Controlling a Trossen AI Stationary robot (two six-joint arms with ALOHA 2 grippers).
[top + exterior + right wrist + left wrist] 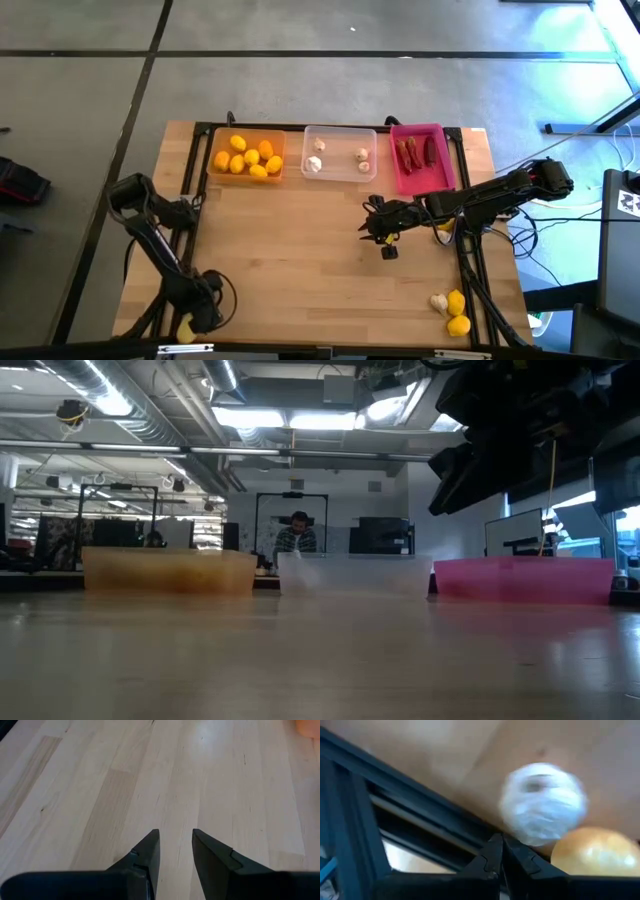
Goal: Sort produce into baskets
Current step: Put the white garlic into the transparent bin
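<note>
Right gripper [381, 234] is held above bare wooden table [290, 260], in front of clear tray [339, 153]; fingers [148, 851] are parted, nothing between. Left gripper [501, 851] is pressed together (empty), at near left corner beside garlic bulb [543, 802] and lemon [592, 851]. Lemons are seen in orange tray [246, 154], garlic in clear tray, chilies in pink tray [421, 157]. Two lemons and garlic bulb [438, 301] lie near right corner.

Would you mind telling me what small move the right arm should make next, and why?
Probably swing the right gripper, open and empty over bare table, toward the loose garlic bulb and two lemons near the table's corner, since they remain unsorted.
</note>
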